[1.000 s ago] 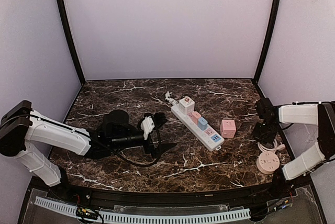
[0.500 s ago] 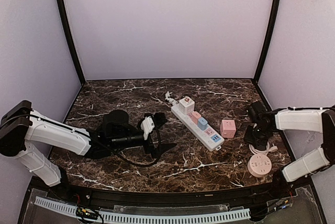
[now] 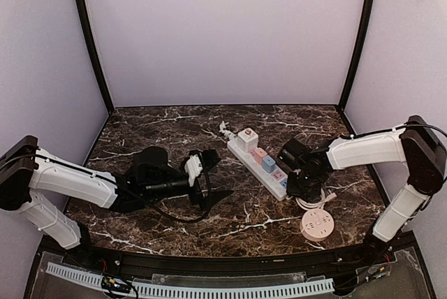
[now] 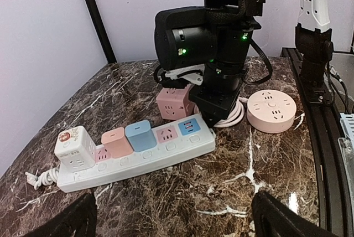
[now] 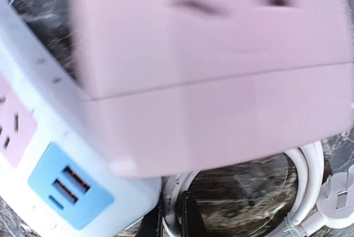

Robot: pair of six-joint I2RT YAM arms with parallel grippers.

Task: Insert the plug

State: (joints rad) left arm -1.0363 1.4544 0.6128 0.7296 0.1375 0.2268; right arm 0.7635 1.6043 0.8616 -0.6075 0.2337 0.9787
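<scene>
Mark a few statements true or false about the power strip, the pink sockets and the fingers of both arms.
1. The left gripper has its fingers wide open. True.
2. The round pink socket sits on top of the power strip. False: it lies on the table, apart from the strip.
3. A white adapter is plugged in at one end of the strip. True.
4. The pink cube is plugged into the strip. False: it stands on the table beside the strip.
5. The right gripper is down by the strip's blue USB panel. True.
</scene>
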